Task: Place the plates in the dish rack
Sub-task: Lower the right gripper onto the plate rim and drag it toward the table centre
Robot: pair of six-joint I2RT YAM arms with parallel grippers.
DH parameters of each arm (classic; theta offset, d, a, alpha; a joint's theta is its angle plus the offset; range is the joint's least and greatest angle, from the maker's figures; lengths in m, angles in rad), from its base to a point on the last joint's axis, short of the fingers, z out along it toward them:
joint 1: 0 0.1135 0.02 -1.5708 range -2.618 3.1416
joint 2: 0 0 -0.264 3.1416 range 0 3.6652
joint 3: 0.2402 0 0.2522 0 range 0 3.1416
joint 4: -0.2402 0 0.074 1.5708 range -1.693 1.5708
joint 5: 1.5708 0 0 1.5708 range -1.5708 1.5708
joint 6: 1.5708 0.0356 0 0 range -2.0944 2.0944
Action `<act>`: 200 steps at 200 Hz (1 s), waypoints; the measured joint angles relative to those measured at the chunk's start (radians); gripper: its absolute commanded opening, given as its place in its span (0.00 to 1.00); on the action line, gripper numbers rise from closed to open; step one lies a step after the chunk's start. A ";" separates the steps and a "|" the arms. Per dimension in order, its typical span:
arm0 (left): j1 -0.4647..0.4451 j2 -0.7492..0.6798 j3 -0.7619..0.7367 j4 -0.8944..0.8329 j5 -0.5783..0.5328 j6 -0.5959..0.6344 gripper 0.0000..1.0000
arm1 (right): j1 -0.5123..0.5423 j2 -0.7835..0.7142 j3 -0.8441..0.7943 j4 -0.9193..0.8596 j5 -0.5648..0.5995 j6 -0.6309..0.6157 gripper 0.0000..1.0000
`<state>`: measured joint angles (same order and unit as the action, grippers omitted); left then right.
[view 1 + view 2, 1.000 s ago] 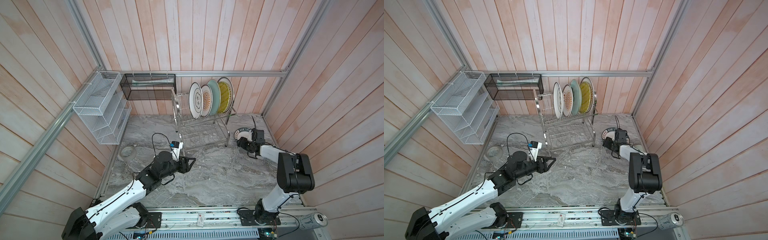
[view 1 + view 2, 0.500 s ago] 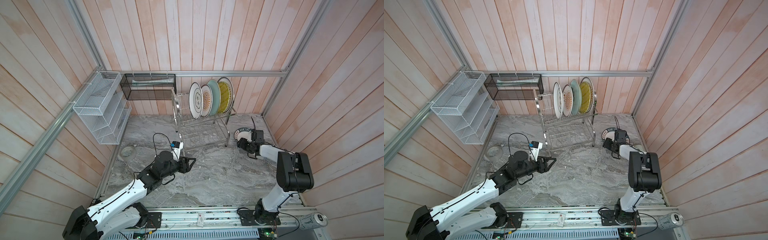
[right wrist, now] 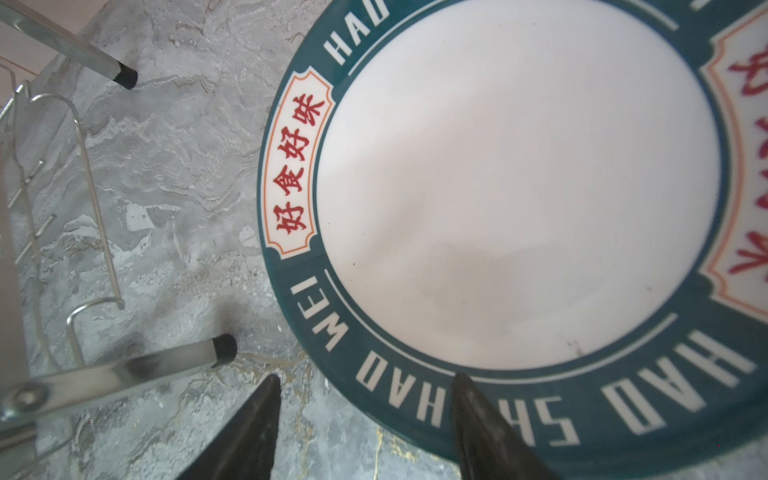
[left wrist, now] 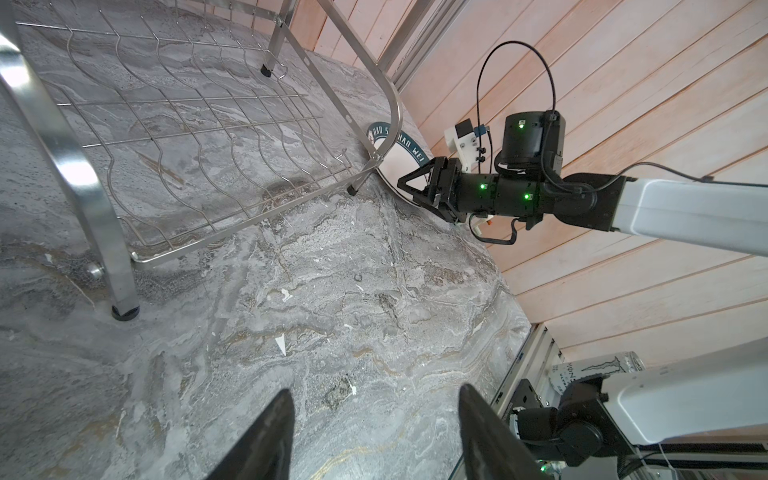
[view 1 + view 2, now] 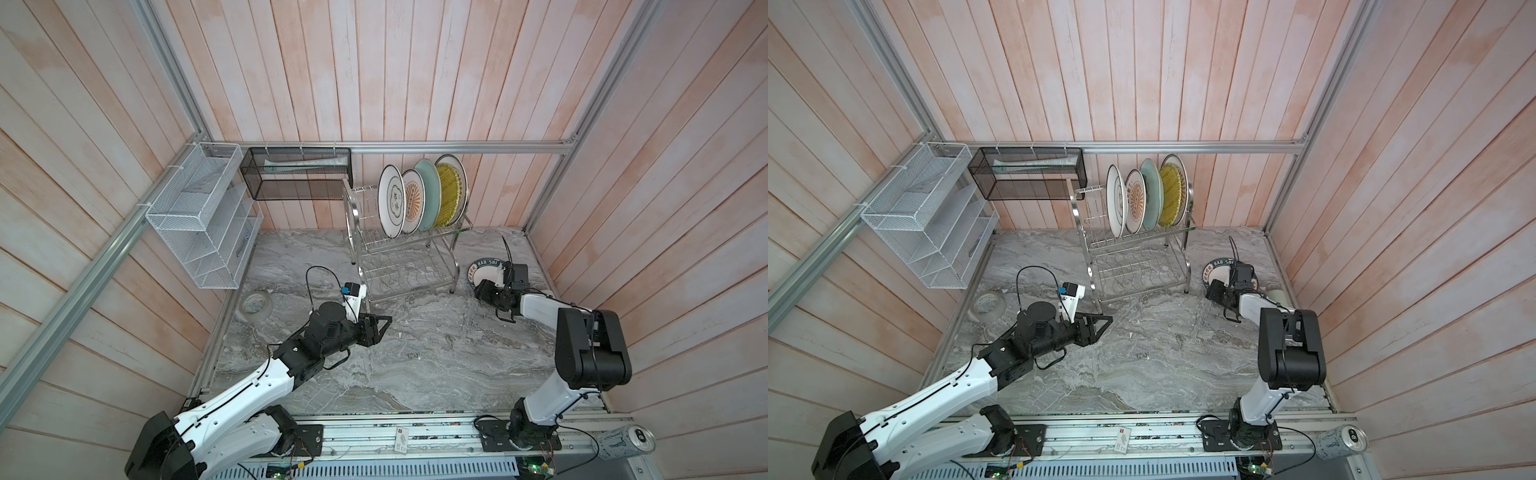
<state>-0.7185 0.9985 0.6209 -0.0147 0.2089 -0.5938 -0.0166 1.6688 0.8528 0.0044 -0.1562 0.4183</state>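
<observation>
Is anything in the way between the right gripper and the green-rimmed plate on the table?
Nothing visible. The right gripper is open at the edge of the plate, jaws either side of its rim. A foot of the rack stands close beside, not between.

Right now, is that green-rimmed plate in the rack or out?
Out. The green-rimmed plate lies flat on the tabletop beside the dish rack.

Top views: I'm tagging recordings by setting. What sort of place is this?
Probably a lab cell staged as a kitchen: plank walls on aluminium framing, two robot arms bolted to a base rail, a dish rack holding plates.
</observation>
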 measured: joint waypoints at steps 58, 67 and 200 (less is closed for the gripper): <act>0.000 0.000 0.000 0.000 0.001 0.000 0.64 | 0.000 -0.082 -0.082 -0.005 -0.003 0.002 0.66; 0.000 0.000 0.000 0.000 0.001 0.000 0.64 | 0.000 -0.092 -0.092 -0.005 -0.004 0.003 0.66; -0.002 0.001 0.000 0.026 0.006 -0.008 0.64 | 0.106 -0.249 -0.248 0.001 -0.009 0.046 0.66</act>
<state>-0.7204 0.9993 0.6209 0.0109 0.2146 -0.6022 0.0898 1.4197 0.6044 0.0055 -0.1654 0.4641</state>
